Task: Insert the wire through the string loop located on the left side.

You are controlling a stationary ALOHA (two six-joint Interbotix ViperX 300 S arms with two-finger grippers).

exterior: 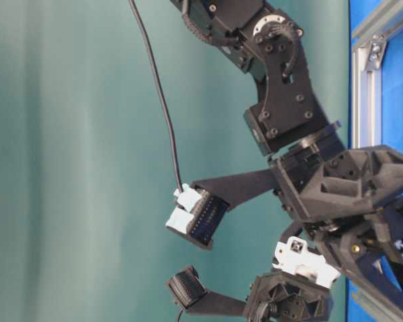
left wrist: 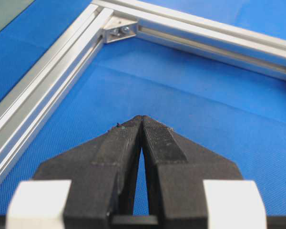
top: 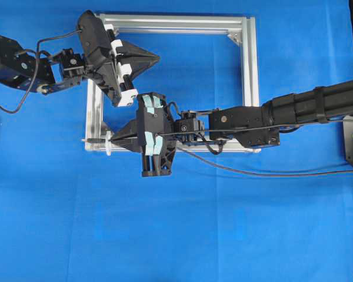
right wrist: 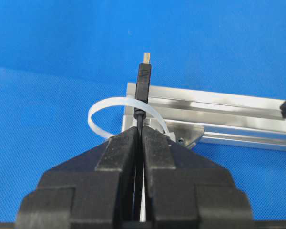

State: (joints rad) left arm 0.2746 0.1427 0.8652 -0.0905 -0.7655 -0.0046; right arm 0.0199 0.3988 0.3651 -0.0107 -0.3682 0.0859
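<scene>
My right gripper is shut on the wire just behind its dark plug, whose metallic tip points away from me. The plug crosses the far band of the white string loop at the frame's corner; whether it is inside the ring I cannot tell. From overhead, the right gripper sits at the frame's lower-left corner, the plug sticks out past the string loop, and the wire trails right. My left gripper is shut and empty inside the frame's upper left.
The silver frame lies on the blue table; its bars and a corner bracket lie ahead of the left gripper. A second run of black cable lies below the right arm.
</scene>
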